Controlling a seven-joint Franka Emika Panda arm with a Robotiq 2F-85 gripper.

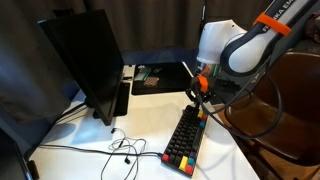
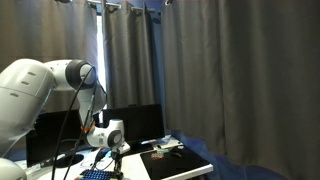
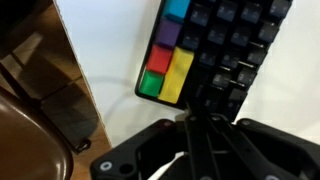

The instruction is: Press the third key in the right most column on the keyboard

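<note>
The keyboard (image 1: 184,142) lies lengthwise on the white table, black with coloured end keys. Its whole length shows in an exterior view (image 2: 98,175). In the wrist view its corner (image 3: 230,40) fills the top, with blue, purple, red (image 3: 158,60) and green (image 3: 153,84) keycaps along the edge and a yellow one (image 3: 179,70) beside them. My gripper (image 3: 200,102) is shut and empty. Its tip is over the dark keys just right of the yellow key; I cannot tell if it touches. In both exterior views the gripper (image 1: 200,93) (image 2: 117,156) hangs over the keyboard's far end.
A black monitor (image 1: 85,60) stands on the table beside the keyboard. Loose cables (image 1: 116,148) lie in front of it. Small items (image 1: 160,76) sit at the back of the table. A brown seat (image 3: 40,100) is beyond the table edge. Dark curtains hang behind.
</note>
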